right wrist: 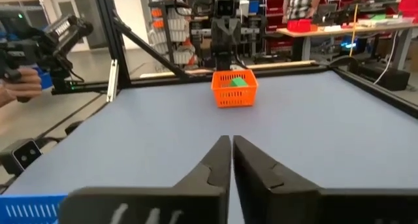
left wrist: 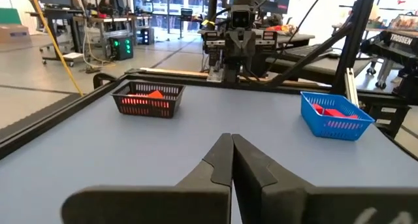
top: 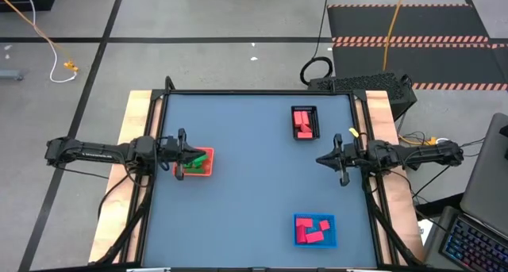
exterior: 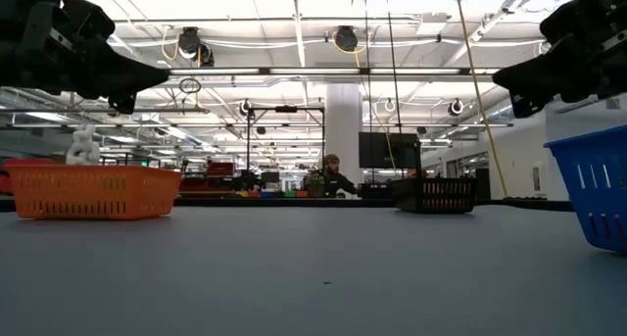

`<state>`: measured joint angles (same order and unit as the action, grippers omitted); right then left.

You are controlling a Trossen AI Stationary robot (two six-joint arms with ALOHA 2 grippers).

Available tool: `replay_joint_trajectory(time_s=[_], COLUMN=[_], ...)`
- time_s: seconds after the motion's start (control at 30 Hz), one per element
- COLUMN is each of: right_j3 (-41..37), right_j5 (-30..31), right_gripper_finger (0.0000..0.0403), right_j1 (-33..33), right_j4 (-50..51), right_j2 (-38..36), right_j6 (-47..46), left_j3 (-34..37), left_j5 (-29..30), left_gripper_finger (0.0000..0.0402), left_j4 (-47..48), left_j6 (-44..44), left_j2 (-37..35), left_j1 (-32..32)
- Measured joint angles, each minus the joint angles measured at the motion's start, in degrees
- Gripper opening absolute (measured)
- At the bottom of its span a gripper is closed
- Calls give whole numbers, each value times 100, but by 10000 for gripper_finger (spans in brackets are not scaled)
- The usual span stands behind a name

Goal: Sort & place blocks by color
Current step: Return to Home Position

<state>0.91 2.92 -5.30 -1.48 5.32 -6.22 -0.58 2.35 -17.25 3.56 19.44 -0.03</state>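
An orange-red tray (top: 195, 163) at the table's left holds green blocks (top: 198, 156); it also shows in the right wrist view (right wrist: 234, 89). A black tray (top: 304, 122) at the far right holds red blocks (top: 301, 121). A blue tray (top: 315, 230) at the near right holds pink and red blocks (top: 308, 231). My left gripper (top: 179, 153) hovers shut over the orange-red tray's left edge and holds nothing (left wrist: 231, 160). My right gripper (top: 322, 159) hovers shut and empty above the table's right side (right wrist: 231, 160).
The blue-grey tabletop (top: 254, 193) lies bare between the three trays. The black tray (left wrist: 147, 98) and the blue tray (left wrist: 334, 115) show in the left wrist view. People show in the room beyond the table (exterior: 330, 176).
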Motion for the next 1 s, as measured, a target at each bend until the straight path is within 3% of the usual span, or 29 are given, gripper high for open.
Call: replay_joint_trajectory(time_s=[0.33,0.77,1.0], right_j3=[-2,-4,-4], right_j5=[11,20,3], right_gripper_finger=[15,15,15], right_j1=[0,0,0], right_j4=[-59,-140,-166], right_j2=[237,239,239], right_j6=[-11,-13,-13], left_j3=[0,0,0], left_j5=[-39,-37,-37], left_gripper_finger=[24,3,30], left_j4=[24,35,35], left_j6=[-31,-31,-31], left_j2=[2,4,4], left_j1=[0,0,0])
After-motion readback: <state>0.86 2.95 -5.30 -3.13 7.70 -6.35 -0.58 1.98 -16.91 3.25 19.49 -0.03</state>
